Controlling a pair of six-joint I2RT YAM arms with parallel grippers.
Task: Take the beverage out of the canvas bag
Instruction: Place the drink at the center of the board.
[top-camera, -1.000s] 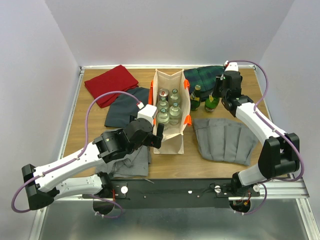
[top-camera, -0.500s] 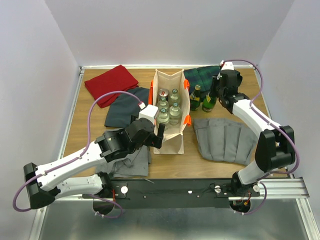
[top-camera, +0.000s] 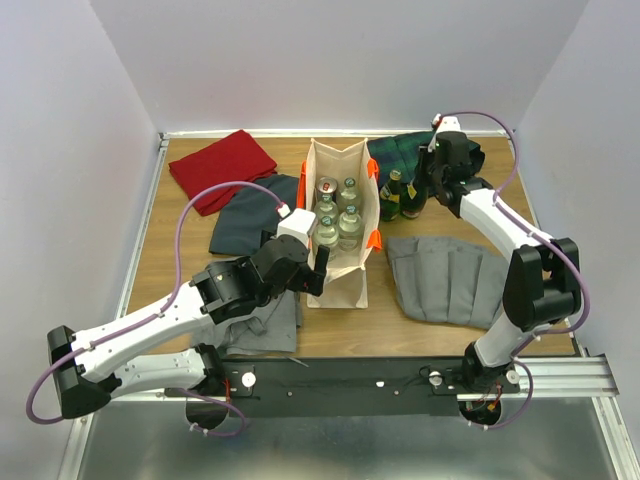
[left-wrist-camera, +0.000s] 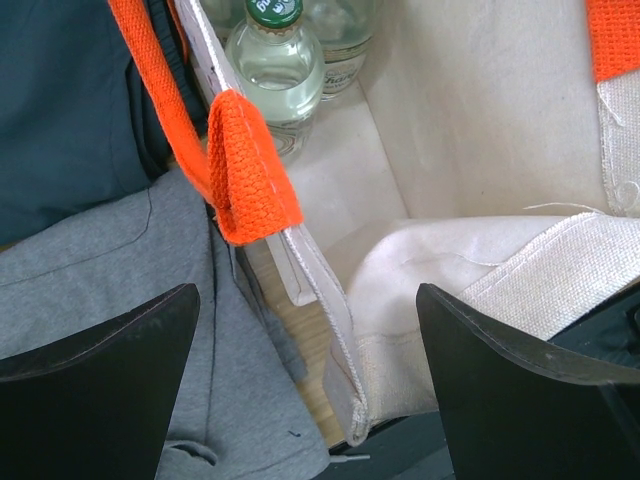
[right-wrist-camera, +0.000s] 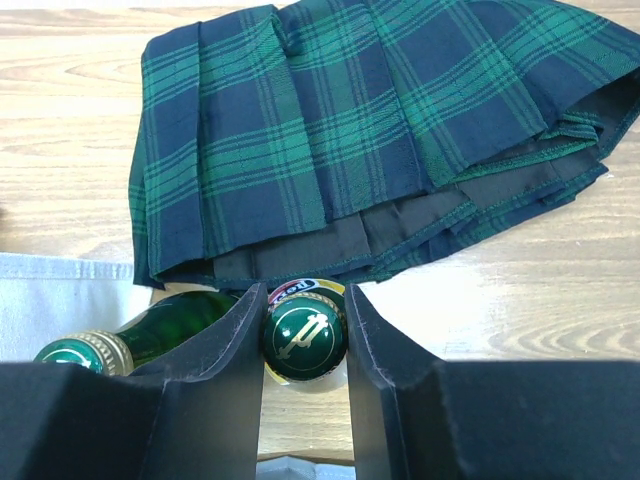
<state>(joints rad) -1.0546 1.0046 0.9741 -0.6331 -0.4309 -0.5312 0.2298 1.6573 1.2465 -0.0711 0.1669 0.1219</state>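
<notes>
The beige canvas bag (top-camera: 340, 262) with orange handles (left-wrist-camera: 250, 170) stands open at mid-table. Inside it are a can (top-camera: 327, 187) and four clear bottles with green caps (top-camera: 349, 222), one of them close in the left wrist view (left-wrist-camera: 275, 60). My left gripper (top-camera: 318, 272) (left-wrist-camera: 305, 340) is open, one finger on each side of the bag's near left wall. My right gripper (top-camera: 425, 190) (right-wrist-camera: 304, 297) is shut on the cap of a green bottle (right-wrist-camera: 304, 335) standing outside the bag on the table. A second green bottle (top-camera: 393, 192) (right-wrist-camera: 175, 322) stands just left of it.
A green plaid skirt (right-wrist-camera: 370, 130) lies behind the green bottles. A grey pleated skirt (top-camera: 450, 280) lies near right. A red cloth (top-camera: 222, 168) and dark grey cloth (top-camera: 250, 222) lie at the left. Another grey garment (left-wrist-camera: 120, 280) lies under my left arm.
My right wrist has shifted a little back and left, still gripping the green bottle, which now stands closer to the other one. The left arm and bag have not moved.
</notes>
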